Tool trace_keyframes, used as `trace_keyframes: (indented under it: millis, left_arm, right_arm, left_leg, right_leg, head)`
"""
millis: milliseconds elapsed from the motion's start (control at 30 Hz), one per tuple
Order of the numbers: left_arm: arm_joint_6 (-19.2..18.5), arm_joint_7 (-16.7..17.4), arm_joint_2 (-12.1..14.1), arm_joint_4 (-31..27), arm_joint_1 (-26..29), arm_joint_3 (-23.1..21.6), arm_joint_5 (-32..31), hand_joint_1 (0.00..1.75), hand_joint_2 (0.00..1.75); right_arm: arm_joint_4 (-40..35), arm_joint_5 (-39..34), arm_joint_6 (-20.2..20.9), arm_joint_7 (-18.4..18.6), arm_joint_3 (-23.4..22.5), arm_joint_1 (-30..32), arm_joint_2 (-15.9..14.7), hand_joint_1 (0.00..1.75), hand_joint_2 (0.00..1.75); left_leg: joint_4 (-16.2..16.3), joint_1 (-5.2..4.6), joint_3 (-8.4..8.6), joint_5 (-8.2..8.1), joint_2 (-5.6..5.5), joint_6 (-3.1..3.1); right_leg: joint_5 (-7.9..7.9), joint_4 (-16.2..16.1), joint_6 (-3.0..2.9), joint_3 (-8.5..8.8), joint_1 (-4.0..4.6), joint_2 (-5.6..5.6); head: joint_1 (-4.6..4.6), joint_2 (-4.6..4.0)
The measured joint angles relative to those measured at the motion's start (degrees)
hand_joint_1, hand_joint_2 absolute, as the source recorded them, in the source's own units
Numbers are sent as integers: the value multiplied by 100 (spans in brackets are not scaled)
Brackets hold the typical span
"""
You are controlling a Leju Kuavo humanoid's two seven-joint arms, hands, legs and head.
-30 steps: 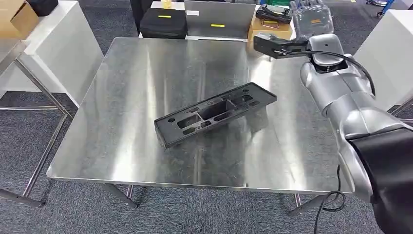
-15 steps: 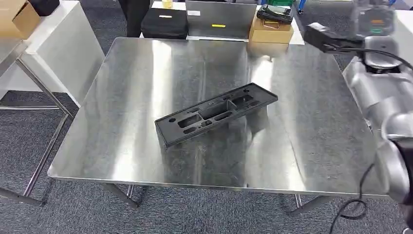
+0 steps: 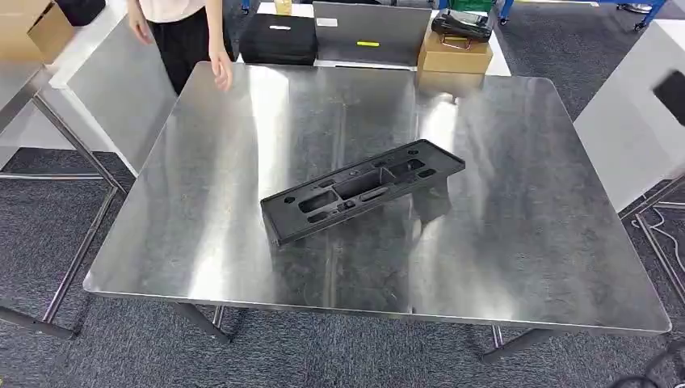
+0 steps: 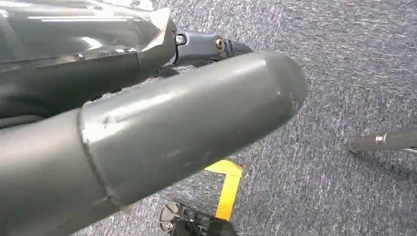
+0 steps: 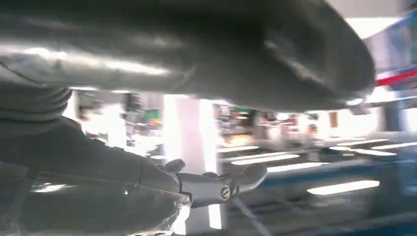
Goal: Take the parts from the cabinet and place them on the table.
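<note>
A long black plastic part with several cut-outs lies slanted near the middle of the steel table, with nothing touching it. My right hand is a dark blur at the right edge of the head view, off the table. In the right wrist view the right hand holds nothing, and its thumb stands apart from the fingers. My left hand hangs over the carpet, thumb stretched out, with nothing in it.
A person stands at the table's far left corner, one hand over its edge. Behind the table are a black case, a grey panel and a cardboard box. White tables flank both sides.
My right arm has swung away to the right, off the table and almost out of the head view. A person has come up to the far left corner. The black part has not moved.
</note>
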Motion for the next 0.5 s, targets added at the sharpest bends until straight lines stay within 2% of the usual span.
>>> trace_keyframes:
  millis: [100,233,333,400,500]
  left_arm:
    - [0,-7,-20,0,16,61,-22,0,0]
    - [-80,-81,-28,0,15,94,-105,0,0]
    - [-164,-116,-37,0,21,96,-140,0,0]
    - [-170,-116,-44,0,25,98,-157,0,0]
    - [-162,-54,-63,0,25,131,-107,0,0]
  right_arm:
    - [9,-191,-299,31,-325,604,-300,0,0]
    - [13,-631,-929,336,-754,1503,-669,0,0]
    - [22,-943,-1234,400,-1180,2265,-870,0,0]
    - [39,-980,-1282,486,-1435,2786,-1045,0,0]
    - [77,-991,-1275,719,-1693,3161,-1225,0,0]
  left_leg:
    - [-2,-20,6,-5,7,7]
    - [0,-15,22,-19,10,25]
    - [0,-16,26,-25,5,29]
    - [-2,-24,22,-29,-3,36]
    - [-4,-33,30,-37,11,39]
  right_leg:
    - [1,1,0,-1,-1,10]
    - [-13,-1,20,19,-1,4]
    - [-14,-2,20,22,-2,0]
    - [-27,-1,37,28,-2,-12]
    - [-27,0,38,27,-3,15]
  head:
    - [-11,0]
    - [-2,0]
    - [-9,0]
    - [-2,0]
    - [-9,0]
